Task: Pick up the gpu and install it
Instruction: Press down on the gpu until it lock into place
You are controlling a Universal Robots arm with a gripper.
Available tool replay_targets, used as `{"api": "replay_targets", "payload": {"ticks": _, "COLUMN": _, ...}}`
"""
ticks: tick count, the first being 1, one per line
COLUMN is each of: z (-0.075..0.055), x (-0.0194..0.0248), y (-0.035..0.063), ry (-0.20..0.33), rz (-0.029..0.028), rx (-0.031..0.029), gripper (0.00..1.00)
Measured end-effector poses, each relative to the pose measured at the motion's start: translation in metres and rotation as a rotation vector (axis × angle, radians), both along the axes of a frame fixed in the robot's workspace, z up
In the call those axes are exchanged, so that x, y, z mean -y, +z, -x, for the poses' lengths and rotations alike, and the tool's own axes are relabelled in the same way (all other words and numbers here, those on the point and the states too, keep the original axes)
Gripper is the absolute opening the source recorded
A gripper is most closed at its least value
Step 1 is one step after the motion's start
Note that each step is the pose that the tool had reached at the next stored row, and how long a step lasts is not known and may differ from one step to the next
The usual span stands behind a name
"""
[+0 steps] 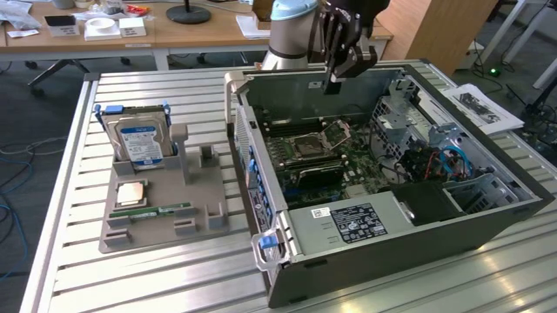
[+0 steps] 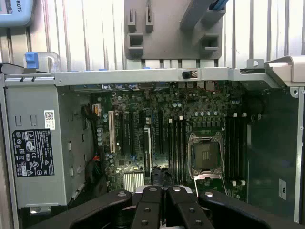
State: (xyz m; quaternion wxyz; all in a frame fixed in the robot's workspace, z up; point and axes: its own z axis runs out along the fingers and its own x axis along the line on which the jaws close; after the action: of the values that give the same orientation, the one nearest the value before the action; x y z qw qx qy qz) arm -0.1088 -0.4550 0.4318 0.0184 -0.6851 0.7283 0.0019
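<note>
My gripper (image 1: 331, 87) hangs shut, with nothing between its fingers, above the back half of the open computer case (image 1: 487, 222). Its dark fingers (image 2: 152, 198) are pressed together over the motherboard (image 2: 209, 119). A long dark card that looks like the gpu (image 1: 306, 172) stands on edge in a slot of the board, below the gripper and apart from it. In the wrist view I take a thin strip among the slots, seen edge-on, for the same gpu (image 2: 148, 148), though I cannot be sure of it.
On the exterior view's left, a grey fixture (image 1: 152, 228) holds a silver hard drive (image 1: 141, 142), a processor (image 1: 130, 192) and a green memory stick (image 1: 161, 210). The power supply (image 1: 348, 223) fills the case's near end. Papers (image 1: 483, 107) lie beyond the case.
</note>
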Motion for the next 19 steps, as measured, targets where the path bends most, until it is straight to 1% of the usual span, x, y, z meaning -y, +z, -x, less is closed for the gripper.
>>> {"api": "replay_targets", "payload": {"ticks": 7, "z": 0.000, "x": 0.0000, "y": -0.0011, "ry": -0.002, "rz": 0.0000, "rx": 0.0000, "gripper": 0.11}}
{"api": "replay_targets", "payload": {"ticks": 19, "z": 0.000, "x": 0.0000, "y": -0.0129, "ry": -0.004, "rz": 0.0000, "rx": 0.0000, "gripper": 0.11}}
